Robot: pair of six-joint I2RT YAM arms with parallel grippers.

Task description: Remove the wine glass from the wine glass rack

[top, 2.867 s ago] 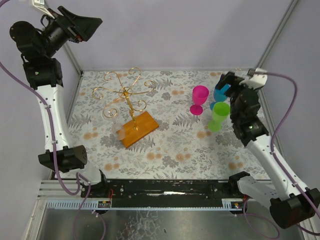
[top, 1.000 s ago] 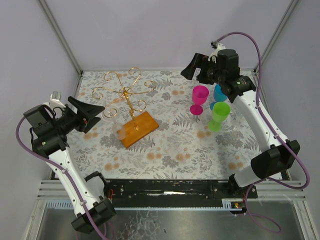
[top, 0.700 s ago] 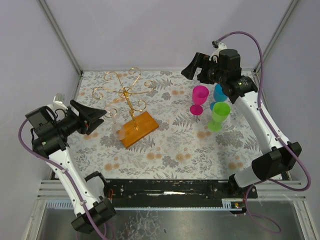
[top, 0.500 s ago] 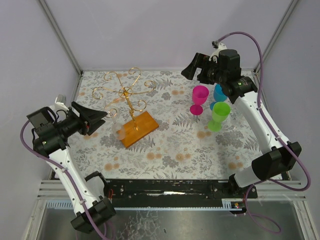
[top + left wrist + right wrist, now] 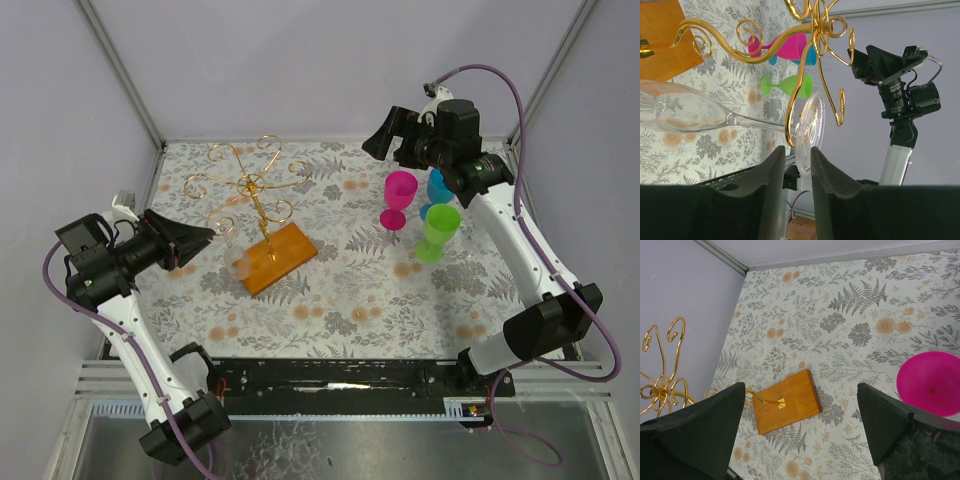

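Observation:
The wine glass rack (image 5: 255,185), a gold wire tree on an orange-brown wooden base (image 5: 277,257), stands left of centre on the floral mat. A clear wine glass (image 5: 238,262) hangs upside down from one of its left arms. In the left wrist view the glass's round foot (image 5: 809,125) sits in a gold hook, and the foot's edge dips between the fingers of my left gripper (image 5: 796,152). The jaws are narrow, with a small gap still showing beside the foot. My right gripper (image 5: 385,132) hangs wide open high over the mat's right rear, holding nothing.
A pink goblet (image 5: 400,195), a blue one (image 5: 438,185) and a green one (image 5: 437,232) stand together at the right, under the right arm. Grey walls and metal frame posts close in the back and sides.
My left gripper has come down from high at the left to the rack's left side and narrowed its jaws around the glass's foot. The right arm has moved sideways above the goblets and now holds still.

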